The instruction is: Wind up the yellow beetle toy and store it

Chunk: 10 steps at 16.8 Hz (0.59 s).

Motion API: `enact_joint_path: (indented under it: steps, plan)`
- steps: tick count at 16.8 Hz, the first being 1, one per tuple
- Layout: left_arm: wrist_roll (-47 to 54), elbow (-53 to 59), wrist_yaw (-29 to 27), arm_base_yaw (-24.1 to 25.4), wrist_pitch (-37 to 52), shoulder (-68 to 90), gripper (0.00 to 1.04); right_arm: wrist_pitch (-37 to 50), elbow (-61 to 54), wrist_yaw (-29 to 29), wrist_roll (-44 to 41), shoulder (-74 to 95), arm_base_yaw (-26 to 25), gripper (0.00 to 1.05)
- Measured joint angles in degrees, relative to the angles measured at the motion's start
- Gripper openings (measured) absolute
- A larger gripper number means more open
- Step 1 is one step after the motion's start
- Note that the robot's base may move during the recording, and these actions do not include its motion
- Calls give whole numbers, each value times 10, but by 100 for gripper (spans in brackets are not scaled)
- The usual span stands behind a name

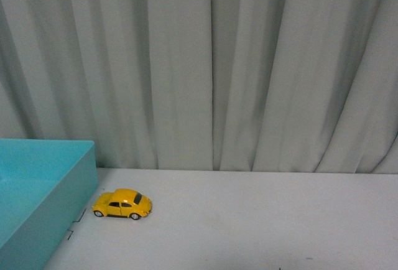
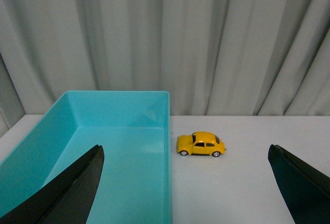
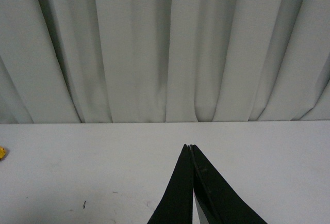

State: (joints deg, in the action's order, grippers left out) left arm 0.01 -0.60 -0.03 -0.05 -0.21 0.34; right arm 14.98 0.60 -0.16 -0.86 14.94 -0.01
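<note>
Left gripper [image 2: 185, 147] hangs short of the teal bin [image 1: 76, 176] with its jaws spread wide. Right gripper [image 3: 191, 147] is pinched together on nothing. Looks like step one hasn't started: the yellow beetle toy [image 1: 122, 204] sits untouched on its wheels, just beside the bin's outer wall. Next move probably wants the left claw squeezing the car's sides. Can't spot any winder, and the bin's cut off at the frame edge. Beyond the bin, just curtain [image 1: 249, 65].
</note>
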Motion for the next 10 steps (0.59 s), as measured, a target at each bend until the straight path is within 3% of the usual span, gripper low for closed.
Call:
enact_joint_path:
  steps: [6, 8, 10]
  plan:
    - [0, 0, 0, 0, 0, 0, 98, -59, 0, 0, 0, -55, 0, 2]
    - [0, 0, 0, 0, 0, 0, 98, -151, 0, 1, 0, -143, 0, 2]
    - [0, 0, 0, 0, 1, 0, 98, -155, 0, 2, 0, -148, 0, 2]
